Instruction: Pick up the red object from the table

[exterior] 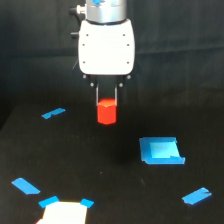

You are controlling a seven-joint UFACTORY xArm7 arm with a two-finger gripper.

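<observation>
Black and matte, the table (75, 165) carries scattered blue tape pieces (53, 113) and a flat blue square (161, 150). Near the middle, the gripper (106, 102) points down, its fingers clenched on the red object (106, 111), which shows between and below them.

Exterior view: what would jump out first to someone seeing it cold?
The red object, bright against the black table, sits between the jaws of the white gripper at upper centre. Next, the flat blue square toward the exterior view's right, lower down.
</observation>
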